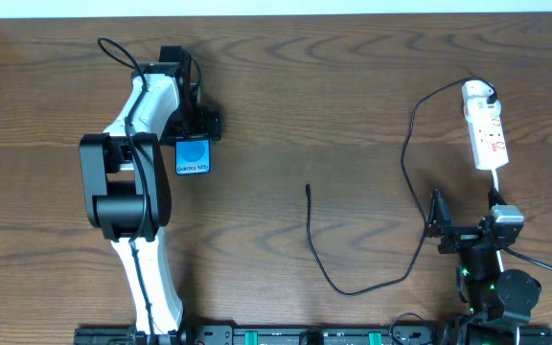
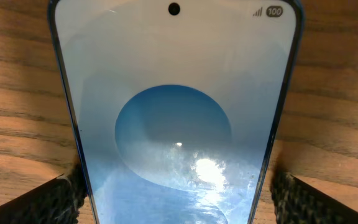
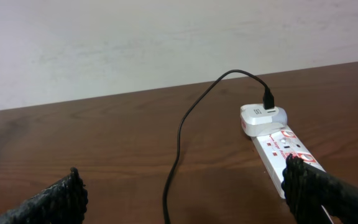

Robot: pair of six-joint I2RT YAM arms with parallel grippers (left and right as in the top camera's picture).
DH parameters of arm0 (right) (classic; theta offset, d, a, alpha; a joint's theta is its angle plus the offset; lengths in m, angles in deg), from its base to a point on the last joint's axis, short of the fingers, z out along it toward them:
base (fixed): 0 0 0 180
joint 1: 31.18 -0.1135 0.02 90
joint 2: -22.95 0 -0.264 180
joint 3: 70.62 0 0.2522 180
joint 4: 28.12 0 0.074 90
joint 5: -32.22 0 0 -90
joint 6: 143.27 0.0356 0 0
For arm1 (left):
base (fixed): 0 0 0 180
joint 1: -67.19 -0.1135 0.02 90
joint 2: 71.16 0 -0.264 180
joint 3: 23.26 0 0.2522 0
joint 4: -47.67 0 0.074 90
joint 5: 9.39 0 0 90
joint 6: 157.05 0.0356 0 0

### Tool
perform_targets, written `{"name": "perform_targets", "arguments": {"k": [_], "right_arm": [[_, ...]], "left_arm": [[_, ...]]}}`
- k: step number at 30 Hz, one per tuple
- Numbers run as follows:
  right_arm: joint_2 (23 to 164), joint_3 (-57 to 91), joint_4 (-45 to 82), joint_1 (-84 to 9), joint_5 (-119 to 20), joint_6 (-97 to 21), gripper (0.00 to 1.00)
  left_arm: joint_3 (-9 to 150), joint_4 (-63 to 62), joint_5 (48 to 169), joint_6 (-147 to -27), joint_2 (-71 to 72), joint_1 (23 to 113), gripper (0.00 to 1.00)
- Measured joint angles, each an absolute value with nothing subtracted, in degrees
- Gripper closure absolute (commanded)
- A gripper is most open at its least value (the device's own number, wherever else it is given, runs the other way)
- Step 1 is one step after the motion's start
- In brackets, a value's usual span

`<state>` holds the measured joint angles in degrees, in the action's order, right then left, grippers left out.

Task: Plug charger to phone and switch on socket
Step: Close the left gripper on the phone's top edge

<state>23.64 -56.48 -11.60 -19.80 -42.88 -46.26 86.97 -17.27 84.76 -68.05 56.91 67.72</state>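
One phone [image 1: 193,155] lies flat, screen up, on the left half of the worktop [image 1: 305,86]. Its screen is lit blue with a darker round shape, and the overhead view shows a white strip of text along its near end. The left wrist view shows a camera hole at the top centre and a signal icon in one corner.

Left claw [image 2: 176,186] is poised over the phone with its jaws spread wide. One black finger [image 2: 48,200] sits on each long side, close against the edges. Whether they press on the edges I cannot tell. The phone rests on the wood, not lifted.

Charger [image 3: 179,140]: a long thin black cable. One end goes into the white plug [image 3: 263,118] at the far end of the socket [image 1: 487,134]. From there it arcs left, runs down the right half of the worktop and loops back up. Its plug tip [image 1: 308,189] lies loose near the middle of the worktop, well apart from the phone.

Socket: a white strip with red markings at the far right, lying roughly lengthwise away from the robot. The switch position is too small to read.

Right claw [image 3: 184,174] sits near the socket's near end, fully spread, with nothing between its fingers. The socket lies just ahead of its right finger.
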Motion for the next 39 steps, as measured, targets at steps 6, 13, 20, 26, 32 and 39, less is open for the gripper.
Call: {"name": "perform_targets", "arguments": {"k": [6,13,20,26,32,39], "right_arm": [[23.64,-56.48,-11.60,-19.80,-42.88,-46.26,0.01],[23.64,-56.48,-11.60,-19.80,-42.88,-46.26,0.01],[23.64,-56.48,-11.60,-19.80,-42.88,-46.26,0.01],[23.64,-56.48,-11.60,-19.80,-42.88,-46.26,0.01],[23.64,-56.48,-11.60,-19.80,-42.88,-46.26,0.01],[23.64,-56.48,-11.60,-19.80,-42.88,-46.26,0.01]], "left_arm": [[86.97,-17.23,84.76,-68.07,56.91,67.72,0.07],[86.97,-17.21,84.76,-68.05,56.91,67.72,0.11],[86.97,-17.12,84.76,-68.05,56.91,67.72,0.11],[86.97,-17.10,84.76,-68.05,56.91,67.72,0.12],[86.97,-17.08,84.69,-68.03,56.91,67.66,0.16],[86.97,-17.03,84.67,-68.01,56.91,67.62,0.19]]}}
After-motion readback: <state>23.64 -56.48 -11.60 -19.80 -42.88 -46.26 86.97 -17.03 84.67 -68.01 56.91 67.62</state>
